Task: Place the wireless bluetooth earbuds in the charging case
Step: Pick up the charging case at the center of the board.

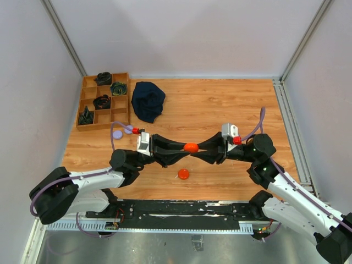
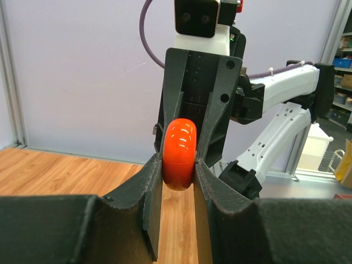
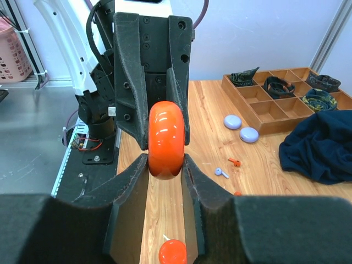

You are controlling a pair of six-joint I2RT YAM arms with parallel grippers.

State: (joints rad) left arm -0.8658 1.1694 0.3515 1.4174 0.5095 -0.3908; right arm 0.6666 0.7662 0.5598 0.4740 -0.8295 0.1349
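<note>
Matte black fingers (image 2: 129, 192) of the left gripper (image 2: 177, 163) and right gripper (image 3: 165, 159) pinch one glossy, rounded orange case (image 1: 191, 147) from opposite sides above the wooden table (image 1: 220, 110), whose bare planks only the right wrist view shows carrying tiny orange and lavender earbuds (image 3: 234, 162), toward 4 o'clock of it.

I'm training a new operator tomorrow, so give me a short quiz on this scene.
1. True or false: the left pincer and right pincer both grip the orange case.
2. What lies beside the tray? A) dark cloth B) a mug C) scissors
3. How many lavender discs lie on the table?
Key: 1 true; 2 A; 3 two.
</note>
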